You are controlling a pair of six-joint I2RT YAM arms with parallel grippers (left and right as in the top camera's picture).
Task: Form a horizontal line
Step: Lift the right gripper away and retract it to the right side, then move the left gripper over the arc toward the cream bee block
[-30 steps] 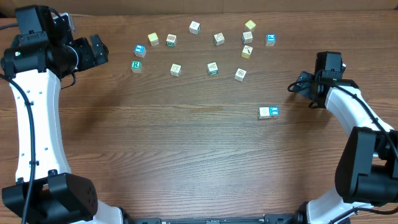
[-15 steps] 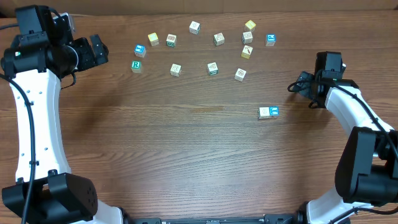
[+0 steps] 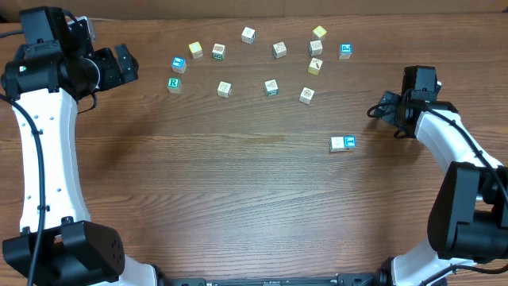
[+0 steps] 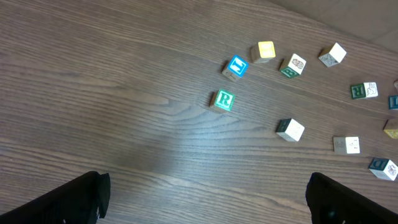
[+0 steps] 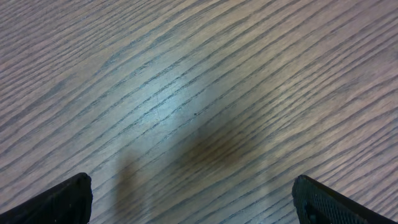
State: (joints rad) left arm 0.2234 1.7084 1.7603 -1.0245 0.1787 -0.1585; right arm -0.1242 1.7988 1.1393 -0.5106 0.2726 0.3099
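A short horizontal line of two touching cubes lies right of centre: a cream cube (image 3: 338, 144) with a blue-picture cube (image 3: 349, 142) against its right side. The green "R" cube (image 3: 174, 83) (image 4: 224, 100) stands alone at the upper left. My left gripper (image 3: 125, 65) (image 4: 208, 202) hovers open just left of the "R" cube, nothing between its fingers. My right gripper (image 3: 379, 108) (image 5: 194, 202) hangs open up and to the right of the pair. Its wrist view holds only bare wood.
Several loose cubes are scattered along the far side of the table (image 3: 238, 183), among them a blue one (image 3: 178, 63) (image 4: 237, 66), a yellow one (image 3: 195, 49) (image 4: 265, 51) and another blue one (image 3: 345, 50).
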